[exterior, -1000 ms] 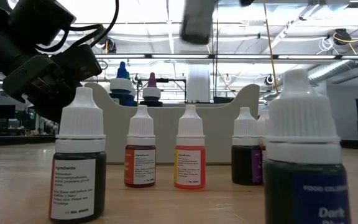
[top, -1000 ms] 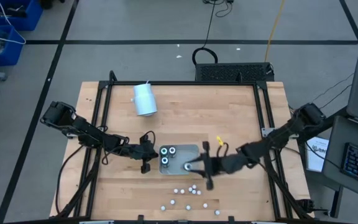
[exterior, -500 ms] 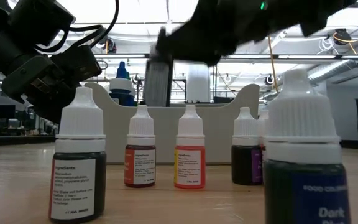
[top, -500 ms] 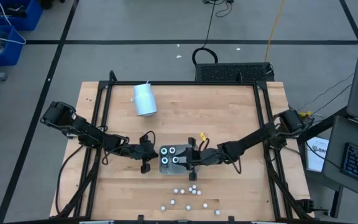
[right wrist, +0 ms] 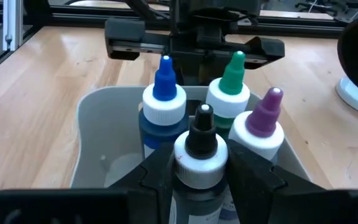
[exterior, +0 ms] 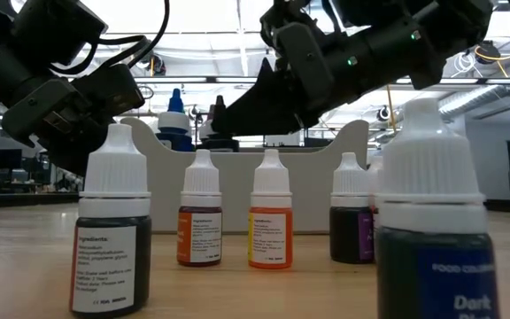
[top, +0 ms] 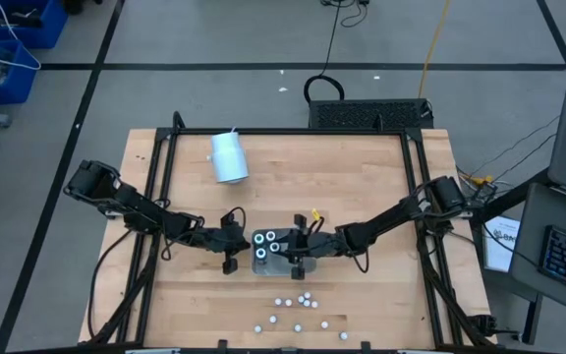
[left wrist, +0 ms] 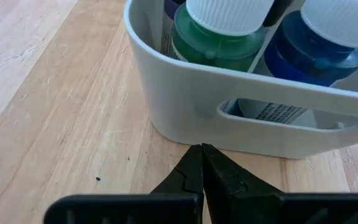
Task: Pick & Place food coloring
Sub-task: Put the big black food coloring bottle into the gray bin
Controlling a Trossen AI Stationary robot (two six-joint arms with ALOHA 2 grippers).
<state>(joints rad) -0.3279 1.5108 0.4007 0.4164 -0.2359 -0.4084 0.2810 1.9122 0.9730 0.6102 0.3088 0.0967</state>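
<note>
- Nearest the low camera, on the desk [top: 362, 187], stand small white-capped food coloring bottles: a dark one [exterior: 113, 232] at the left, an orange-brown one [exterior: 200, 221], an orange one [exterior: 270, 222], a dark one [exterior: 350, 221] and, closest of all, a large blurred one [exterior: 432, 230] at the right.
- From above, these show as a scatter of white caps [top: 298, 313] near the desk's front edge.
- Just behind them sits the grey tray [top: 263, 264], holding the bigger bottles.
- Inside the tray, the right wrist view shows a blue-tipped bottle [right wrist: 164, 102], a green-tipped bottle [right wrist: 229, 96] and a purple-tipped bottle [right wrist: 263, 124] standing upright and close together.
- Right gripper [top: 299, 251] is over the tray, its fingers closed on either side of a black-tipped bottle [right wrist: 199, 155], which is upright just beside the other three.
- Left gripper [left wrist: 201, 167] rests low on the desk just outside the tray's left wall, fingertips pressed together and holding nothing; the green and blue bottles show over the rim in its wrist view.
- Farther back, a white cylinder [top: 229, 157] lies on the desk, well apart from the tray.
</note>
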